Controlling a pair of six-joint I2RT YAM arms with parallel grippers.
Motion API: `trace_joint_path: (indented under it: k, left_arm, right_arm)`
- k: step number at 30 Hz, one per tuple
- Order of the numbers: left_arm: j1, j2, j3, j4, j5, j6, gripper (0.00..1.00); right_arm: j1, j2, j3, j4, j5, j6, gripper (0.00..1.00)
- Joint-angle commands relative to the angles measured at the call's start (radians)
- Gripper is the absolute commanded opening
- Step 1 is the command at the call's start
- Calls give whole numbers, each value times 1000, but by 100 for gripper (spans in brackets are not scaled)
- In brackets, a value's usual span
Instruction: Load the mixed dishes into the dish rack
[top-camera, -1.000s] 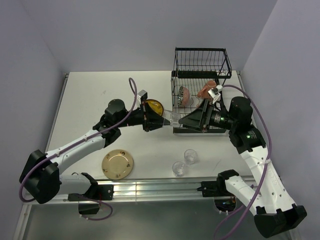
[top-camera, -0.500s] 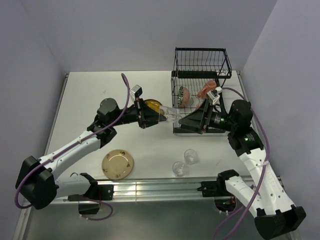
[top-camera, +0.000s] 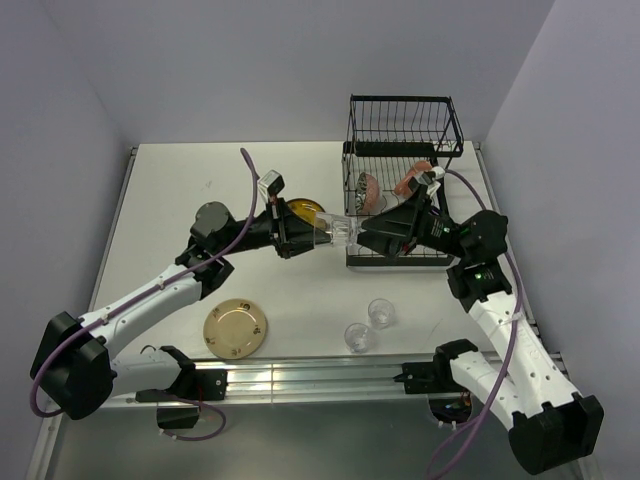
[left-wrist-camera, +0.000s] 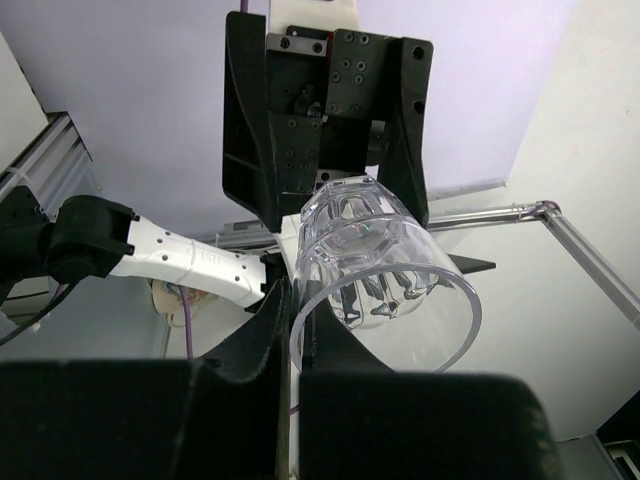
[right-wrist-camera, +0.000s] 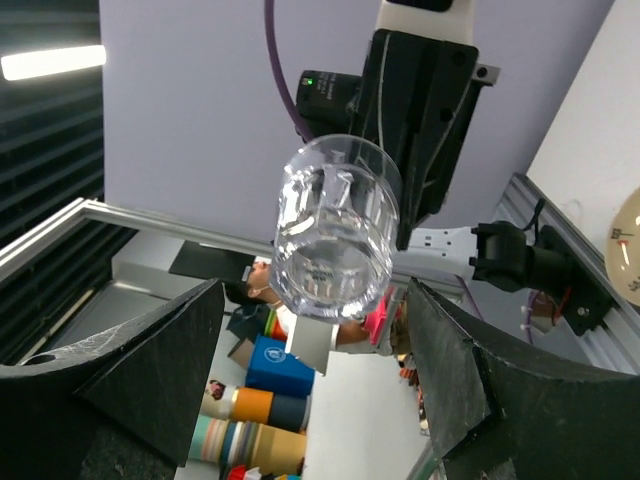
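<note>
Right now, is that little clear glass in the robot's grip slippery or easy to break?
Probably slippery: the clear glass looks smooth and glossy, and the left gripper seems to pinch only its rim. Likely rigid yet fragile if dropped, since it hangs above the table. Round-walled, it would probably roll if laid sideways.

The white desk (top-camera: 170, 200) carries the black wire dish rack (top-camera: 404, 150) at its far right corner; a tan speckled plate (top-camera: 236, 328) lies flat near the front edge, left of centre; a clear glass (top-camera: 380, 312) and a second clear glass (top-camera: 357, 336) stand just beside each other, to the right of it; a yellow patterned plate (top-camera: 304, 209) lies mid-desk, partly hidden, near the rack's left side.
</note>
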Motion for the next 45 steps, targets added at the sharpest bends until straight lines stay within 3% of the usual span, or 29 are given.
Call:
trace_joint_path:
  k: [1,9,15,18,21,22,23,26,29,31,32,34,35,36,39,41,45]
  left_arm:
    - [-8,-5,20,59,21,6,0]
    - [-12,4,50,-7,31,56,0]
    - [-14,1,52,-49,27,82,0]
    - [-14,2,52,-52,28,89,0]
    - [-16,4,50,-52,33,95,1]
    - [-16,-2,47,-58,31,99,5]
    - [-16,-8,44,-69,27,105,23]
    - [4,-65,21,-168,-27,141,55]
    - [65,-154,-25,-307,-82,174,58]
    - [121,-229,-43,-415,-117,213,68]
    - [135,-246,-36,-582,-143,237,70]
    - [149,-265,0,-735,-203,328,71]
    - [152,-257,16,-797,-217,360,68]
    - [150,-222,64,-917,-231,438,66]
    - [106,-150,179,-1129,-286,591,60]
    - [26,-76,234,-1199,-341,648,59]
    - [-110,33,287,-1253,-432,684,57]
  right_arm:
    - [9,21,53,102,-1,54,81]
    - [60,50,124,-42,39,-49,80]
    - [100,72,149,-105,55,-82,70]
    - [112,76,153,-125,61,-102,58]
    - [113,73,152,-139,78,-113,25]
    - [113,76,155,-142,75,-116,0]
    - [112,79,158,-159,73,-131,0]
    - [89,70,178,-258,87,-206,0]
    - [9,59,216,-456,95,-342,0]
    - [-98,62,248,-622,90,-424,0]
    - [-133,75,265,-683,90,-516,0]
    - [-166,102,382,-937,220,-649,0]
    - [-166,143,439,-1038,299,-793,0]
    - [-166,162,487,-1184,453,-847,0]
    - [-173,216,644,-1374,707,-996,0]
    - [-175,251,716,-1430,927,-1052,0]
    - [-192,294,718,-1457,1110,-1090,0]
